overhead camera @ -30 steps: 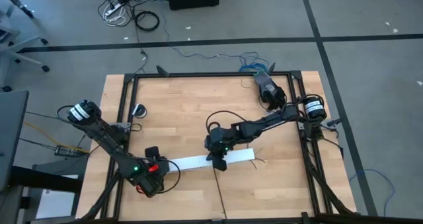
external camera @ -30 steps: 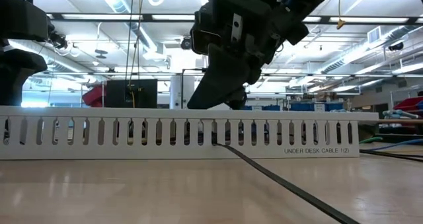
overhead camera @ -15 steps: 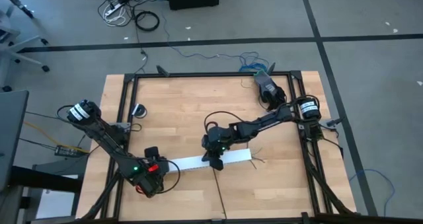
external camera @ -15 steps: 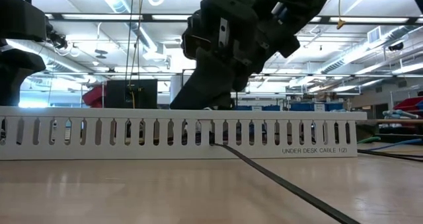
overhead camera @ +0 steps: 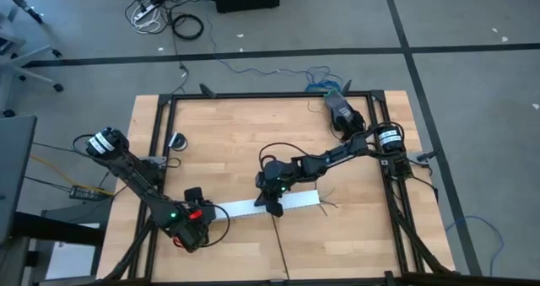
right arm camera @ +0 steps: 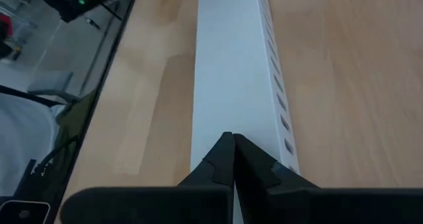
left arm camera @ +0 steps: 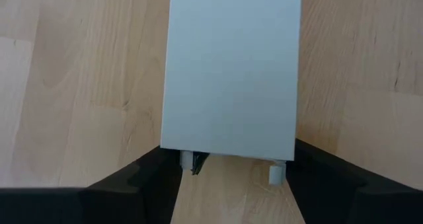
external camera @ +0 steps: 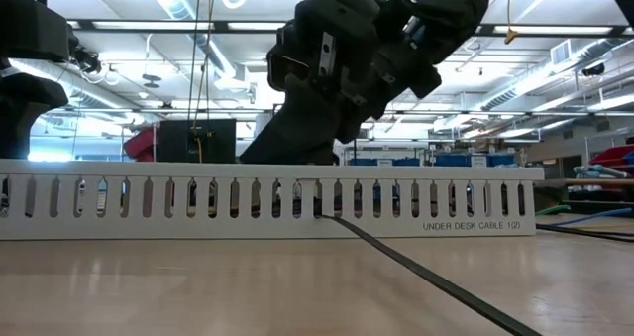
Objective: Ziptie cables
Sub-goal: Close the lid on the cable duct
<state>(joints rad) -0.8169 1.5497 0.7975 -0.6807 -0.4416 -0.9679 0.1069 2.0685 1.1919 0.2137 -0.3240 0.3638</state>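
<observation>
The left gripper (overhead camera: pixel 202 219), low and left in the overhead picture, is clamping the left end of the white channel (overhead camera: pixel 253 206), its fingers (left arm camera: pixel 142 178) spread to the channel's width on either side. The right gripper (overhead camera: pixel 272 203) is pressing down on the channel's middle with its fingers (right arm camera: pixel 221 161) pressed together, holding nothing. The ziptie (external camera: pixel 416 274) is poking through a slot and trailing toward the lower right of the low picture; it looks light, slick and springy, best pinched near its free end. A few cables (overhead camera: pixel 331 203) are peeking out at the channel's right end.
</observation>
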